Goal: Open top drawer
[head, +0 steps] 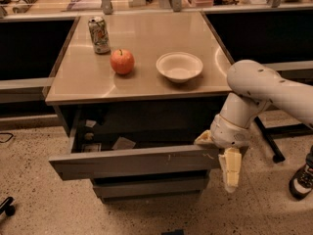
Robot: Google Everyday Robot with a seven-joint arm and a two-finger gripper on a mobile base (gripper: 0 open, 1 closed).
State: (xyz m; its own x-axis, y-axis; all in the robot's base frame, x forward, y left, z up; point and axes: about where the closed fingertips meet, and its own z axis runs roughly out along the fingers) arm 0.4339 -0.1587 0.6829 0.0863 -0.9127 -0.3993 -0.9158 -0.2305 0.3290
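Note:
The top drawer (132, 163), a wide dull grey metal front with small pale scratches right of centre, stands pulled out from under the steel table (146, 82). Its dark inside shows a few small papers (123, 143). My gripper (218, 155), cream-coloured at the end of the white arm (259, 89), is at the drawer front's right end, touching its top corner. Two narrower grey drawer fronts (151, 185) sit below, pushed in.
On the table top stand a soda can (99, 34), a red apple (122, 61) and a white bowl (179, 66). Dark counters flank the table on both sides. A person's shoe (303, 180) and a black stand leg (269, 141) are at the right on the speckled floor.

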